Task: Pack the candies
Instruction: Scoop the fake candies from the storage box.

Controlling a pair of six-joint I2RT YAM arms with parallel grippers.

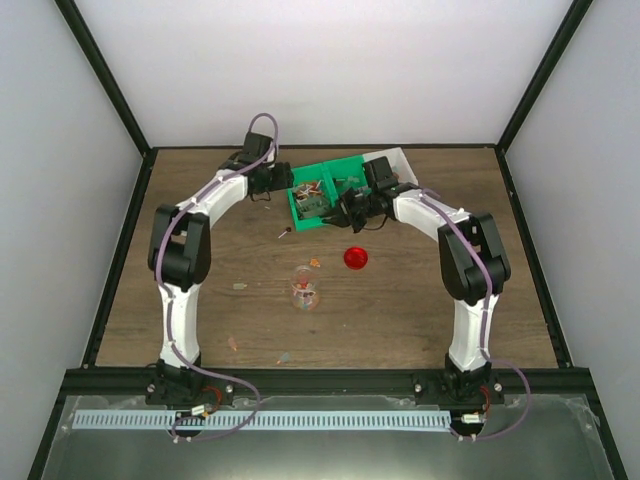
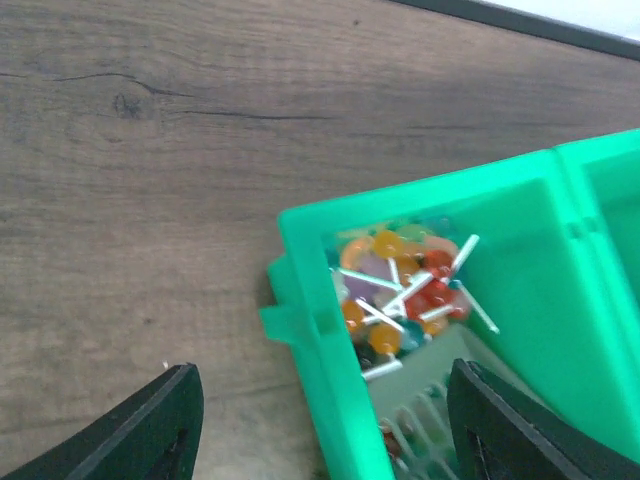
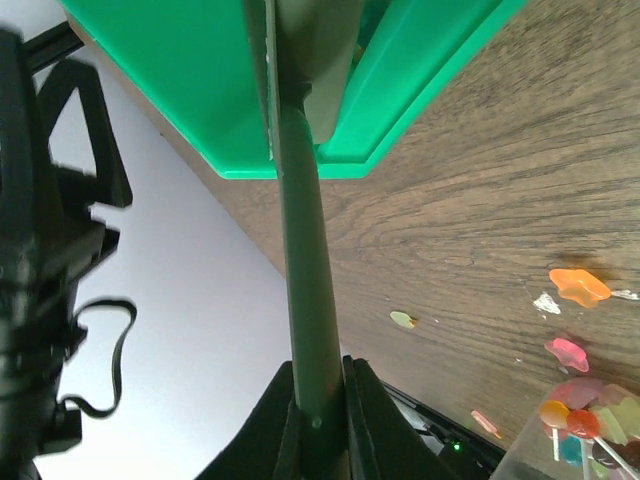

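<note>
While the right gripper (image 3: 318, 425) clamps tight on the handle of the scoop (image 3: 300, 260), the left gripper (image 2: 322, 372) hangs spread wide and empty. The candies (image 2: 400, 290) lie heaped in the green bin (image 2: 520, 250) just ahead of its fingertips, with a few more in the jar (image 1: 305, 295) beside the right gripper.

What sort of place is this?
Probably a robot test booth: a left arm and a right arm bolted to a wooden table, plain white walls in a black frame, and a green bin of candies.
</note>
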